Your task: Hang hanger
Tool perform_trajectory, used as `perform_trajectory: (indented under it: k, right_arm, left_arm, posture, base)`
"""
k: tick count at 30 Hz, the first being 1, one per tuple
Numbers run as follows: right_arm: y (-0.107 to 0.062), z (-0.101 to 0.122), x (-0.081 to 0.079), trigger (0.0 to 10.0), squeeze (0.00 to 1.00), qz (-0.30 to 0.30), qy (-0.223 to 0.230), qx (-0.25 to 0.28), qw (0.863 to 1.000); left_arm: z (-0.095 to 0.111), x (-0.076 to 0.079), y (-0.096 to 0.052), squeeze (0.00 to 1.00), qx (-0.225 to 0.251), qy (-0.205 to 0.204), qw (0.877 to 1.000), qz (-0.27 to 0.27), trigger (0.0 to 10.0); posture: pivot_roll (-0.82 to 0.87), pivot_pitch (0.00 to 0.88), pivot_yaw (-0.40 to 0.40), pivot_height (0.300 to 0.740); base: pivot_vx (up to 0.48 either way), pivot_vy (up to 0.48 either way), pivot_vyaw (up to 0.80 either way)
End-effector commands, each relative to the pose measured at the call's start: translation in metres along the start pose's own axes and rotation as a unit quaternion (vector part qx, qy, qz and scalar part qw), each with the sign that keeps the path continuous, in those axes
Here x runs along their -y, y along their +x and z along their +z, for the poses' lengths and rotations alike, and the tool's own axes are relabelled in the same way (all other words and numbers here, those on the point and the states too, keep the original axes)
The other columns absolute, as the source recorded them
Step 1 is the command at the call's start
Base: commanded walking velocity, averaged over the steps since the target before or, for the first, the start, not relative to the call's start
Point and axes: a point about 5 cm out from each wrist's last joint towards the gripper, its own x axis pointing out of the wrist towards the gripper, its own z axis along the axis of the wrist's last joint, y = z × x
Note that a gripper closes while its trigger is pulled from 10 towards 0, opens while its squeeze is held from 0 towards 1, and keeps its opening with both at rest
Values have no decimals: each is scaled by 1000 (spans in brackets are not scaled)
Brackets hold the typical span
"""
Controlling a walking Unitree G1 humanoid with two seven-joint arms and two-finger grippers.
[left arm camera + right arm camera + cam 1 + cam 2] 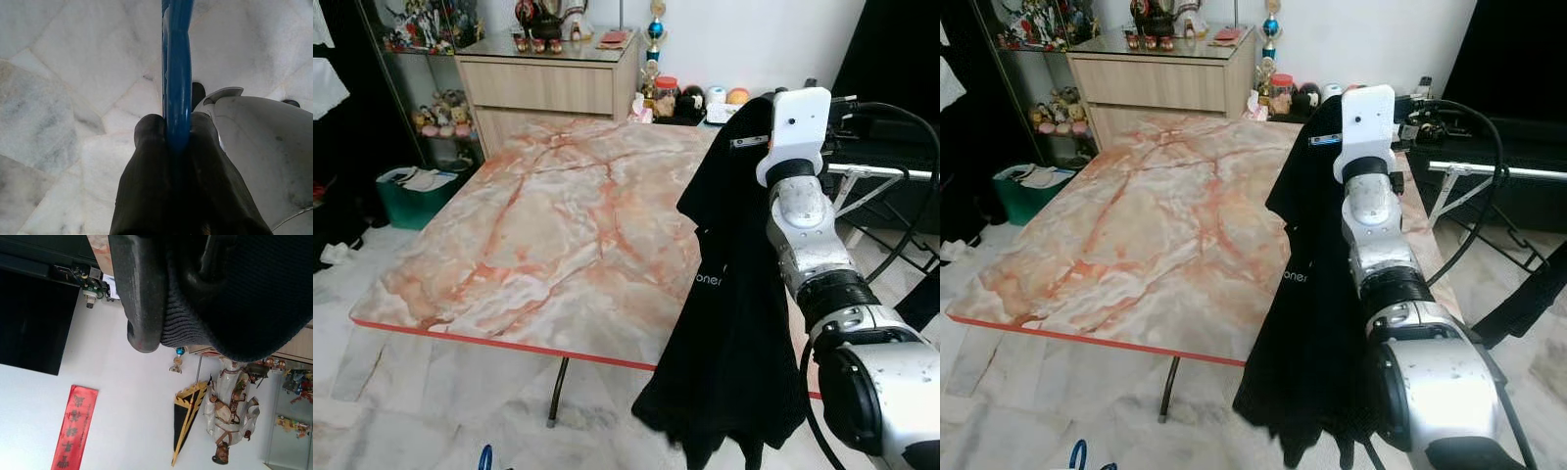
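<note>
blue hanger [178, 78] sits pinched between the left gripper [178, 142] fingers, low over the marble floor [73, 73]. right gripper [161, 328] grips a black shirt [734, 294] by the table's [538, 235] right edge.

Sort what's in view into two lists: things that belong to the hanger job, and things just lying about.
Job in hand:
- blue hanger, clamped in the left gripper low over the floor
- black shirt, held up beside the table by the right gripper

Lying about:
- marble table
- wooden cabinet
- green bin
- trophy
</note>
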Motion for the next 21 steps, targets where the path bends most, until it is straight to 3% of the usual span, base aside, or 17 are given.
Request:
perform_trajectory:
  k: [1, 11, 21]
  right_arm:
    - [-1, -2, 2, 10000, 0, -5, 1, 0, 1000]
    - [-8, -13, 2, 10000, 0, -4, 2, -12, 1000]
    - [-5, -7, 3, 10000, 0, -7, 14, 0, 1000]
  left_arm:
    - [-2, -1, 0, 0, -3, 1, 1000, 2, 10000]
    - [-4, -2, -1, 0, -5, 4, 1000, 1, 10000]
    - [-5, -2, -1, 0, -5, 3, 1000, 1, 10000]
  posture:
    - [133, 0, 13, 740]
    - [128, 0, 15, 740]
    - [133, 0, 6, 740]
  base:
    - [296, 0, 0]
    - [321, 0, 0]
    - [317, 0, 0]
